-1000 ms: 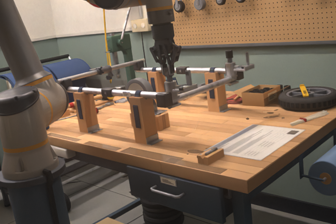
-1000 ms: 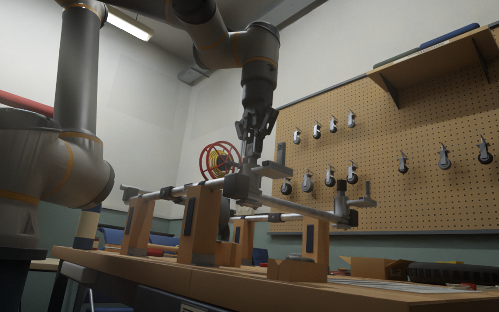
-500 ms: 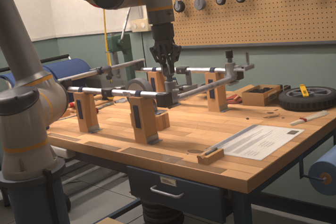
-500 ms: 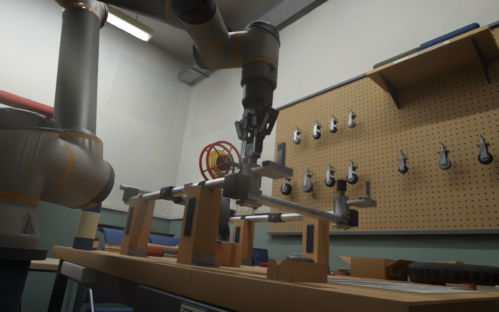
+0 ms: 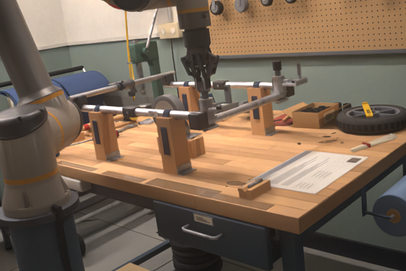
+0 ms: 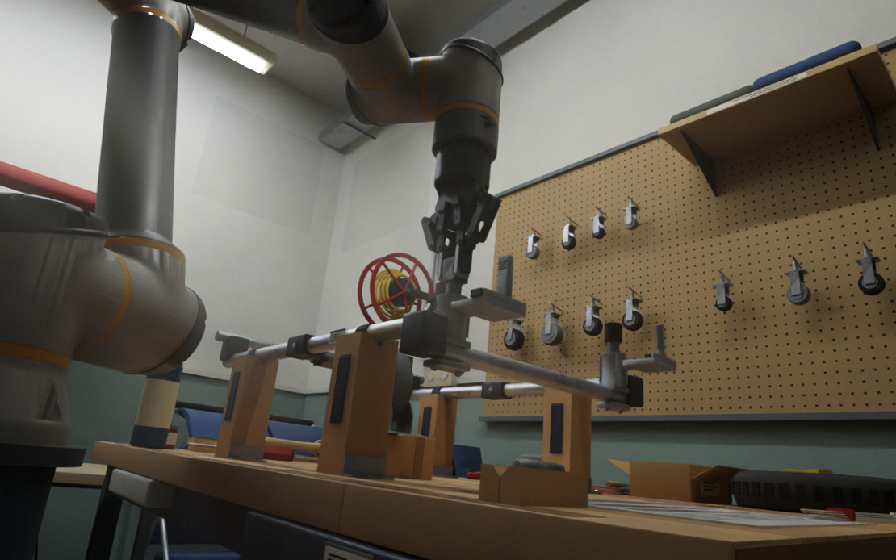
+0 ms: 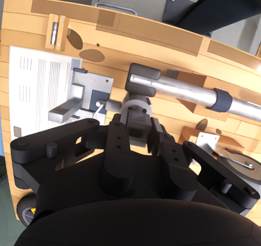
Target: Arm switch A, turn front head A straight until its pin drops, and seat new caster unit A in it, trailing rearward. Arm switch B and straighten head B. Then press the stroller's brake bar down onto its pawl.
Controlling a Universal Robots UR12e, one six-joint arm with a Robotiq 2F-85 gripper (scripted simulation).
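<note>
On the bench the stroller frame (image 5: 229,104) rests on several wooden stands. Front head A (image 5: 206,110) (image 6: 446,313) (image 7: 136,109) sits at the frame's near front corner. My gripper (image 5: 204,89) (image 6: 453,271) (image 7: 137,132) stands straight above it, closed on the dark knob on top of head A. Head B (image 5: 278,82) (image 6: 615,362) is at the far end of the cross tube, with its own black knob. A grey caster wheel (image 5: 169,102) (image 7: 240,164) stands behind the near tube, partly hidden.
Behind the bench a pegboard (image 5: 305,9) holds several spare casters. A cardboard box (image 5: 314,114) and a black tyre (image 5: 372,118) lie at the right rear. A printed sheet (image 5: 311,169) and a small wooden block (image 5: 254,187) lie near the front edge.
</note>
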